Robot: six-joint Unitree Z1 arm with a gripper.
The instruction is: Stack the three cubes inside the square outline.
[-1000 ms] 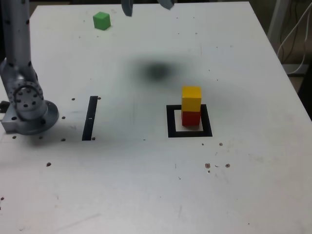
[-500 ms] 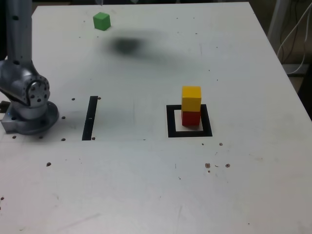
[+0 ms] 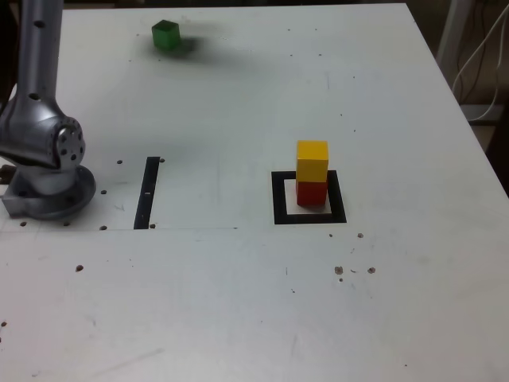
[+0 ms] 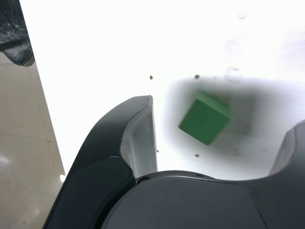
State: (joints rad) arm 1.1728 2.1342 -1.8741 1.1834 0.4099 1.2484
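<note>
The yellow cube [image 3: 312, 161] sits on the red cube [image 3: 312, 192] inside the square outline [image 3: 308, 215], right of centre in the exterior view. The green cube [image 3: 165, 34] lies alone at the far left of the table, darkened by a shadow. My gripper is above the exterior view's top edge and out of that picture. In the wrist view the gripper [image 4: 226, 115] hangs over the green cube [image 4: 205, 118], which shows between the two dark fingers [image 4: 138, 138]. The jaws stand wide apart and touch nothing; the gripper is open.
A narrow black strip [image 3: 147, 192] lies beside the arm's silver base [image 3: 48, 187] at the exterior view's left. The table edge and the floor [image 4: 24, 143] show close to the green cube in the wrist view. Cables [image 3: 481, 56] hang beyond the table's right edge.
The arm's shadow has slid across the table toward the exterior view's far left and now lies over the green cube. The fingertips seen at the top edge a second ago are gone.
</note>
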